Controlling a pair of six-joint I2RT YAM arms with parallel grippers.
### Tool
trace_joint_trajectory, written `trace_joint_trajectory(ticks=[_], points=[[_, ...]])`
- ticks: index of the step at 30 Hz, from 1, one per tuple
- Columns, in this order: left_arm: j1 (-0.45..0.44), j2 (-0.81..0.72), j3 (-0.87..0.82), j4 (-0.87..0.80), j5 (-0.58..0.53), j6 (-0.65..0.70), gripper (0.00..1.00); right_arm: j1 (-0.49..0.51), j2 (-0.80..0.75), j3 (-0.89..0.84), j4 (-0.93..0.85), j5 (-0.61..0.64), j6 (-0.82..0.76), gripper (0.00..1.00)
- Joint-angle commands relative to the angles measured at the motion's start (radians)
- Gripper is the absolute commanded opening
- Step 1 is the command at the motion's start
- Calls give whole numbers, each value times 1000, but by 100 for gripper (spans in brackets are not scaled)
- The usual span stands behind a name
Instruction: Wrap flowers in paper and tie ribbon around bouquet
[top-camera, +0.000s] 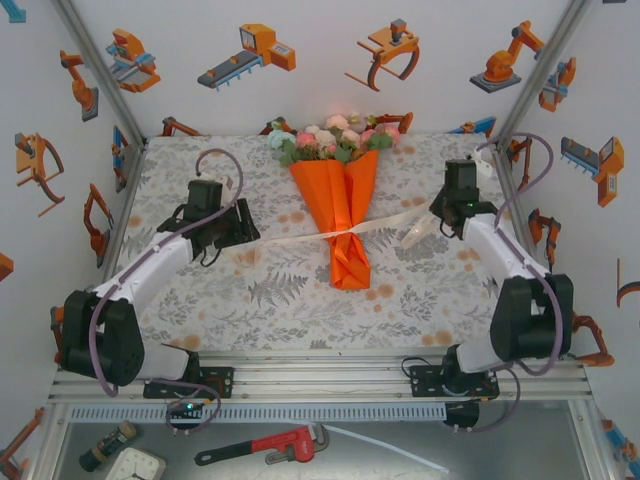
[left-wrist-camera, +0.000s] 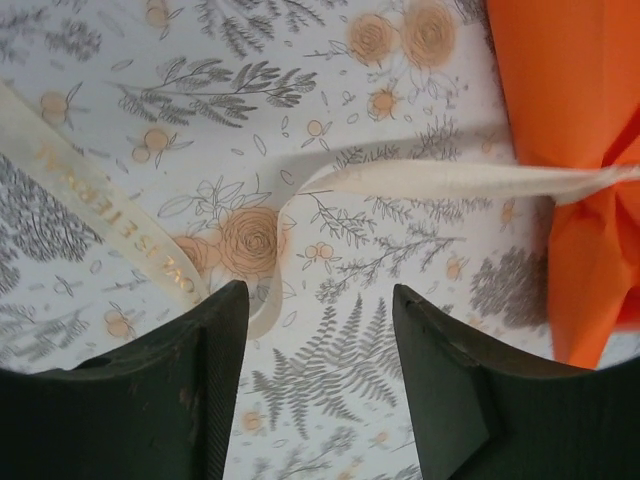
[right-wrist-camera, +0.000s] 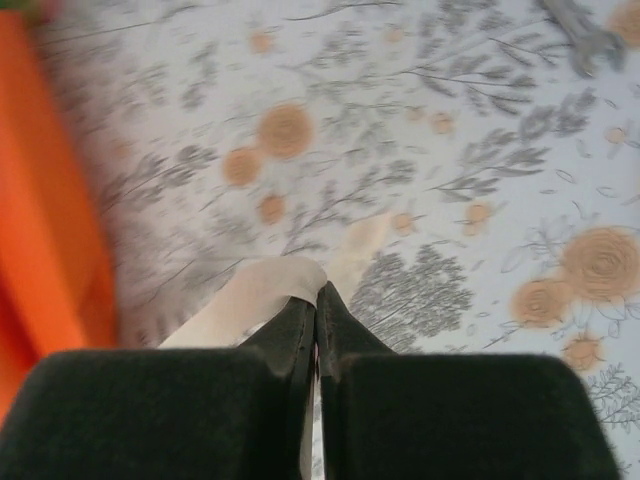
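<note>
The bouquet (top-camera: 348, 220) is laid in the middle of the printed cloth (top-camera: 260, 295), with the flowers (top-camera: 332, 140) turned to the far edge and the narrow end of the orange paper (top-camera: 335, 190) turned to the arm bases. The ribbon (top-camera: 290, 239) is seen tied around the lower part of the cone, and from there one end is stretched out to each side. The left gripper (top-camera: 248, 230) is found at the left end of the ribbon. In the left wrist view its jaws are seen well apart and nothing is gripped between them. There the ribbon (left-wrist-camera: 450, 180) is lying on the cloth in front of them, and a curl of it is passed just beside one finger (left-wrist-camera: 170, 390). Gold letters are printed on this part. The right gripper (top-camera: 425, 225) is placed to the right of the bouquet. In the right wrist view its jaws are almost pressed together, and the ribbon (right-wrist-camera: 255, 295) is pinched at their tips, with the paper (right-wrist-camera: 40, 200) blurred at the left.
</note>
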Motion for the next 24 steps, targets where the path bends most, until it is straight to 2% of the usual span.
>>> trace_joint_trajectory(ticks=[1,3,5,8,10,14,17,19,24], points=[[-1,-56,-72,25,-152,-309,54,-120,73,43,-58,-51,26,32],[-1,-89,-119,43,-209,-399,54,-182,68,48,-70,-162,69,45],[0,-116,-153,44,-242,-460,54,-201,35,44,-76,-204,86,52],[-3,-157,-179,16,-246,-533,54,-200,-24,16,-114,-264,183,56],[-5,-181,-174,-23,-241,-550,55,-189,-60,-25,-118,-314,328,55],[-9,-208,-156,-73,-221,-549,56,-47,-52,-56,-132,-255,641,55],[-9,-188,-133,-101,-222,-533,56,36,79,46,-223,-167,735,56],[-10,-168,-133,-95,-226,-533,57,38,191,124,-252,-167,739,56],[-13,-117,-136,-51,-177,-533,58,35,383,297,-304,-50,652,56]])
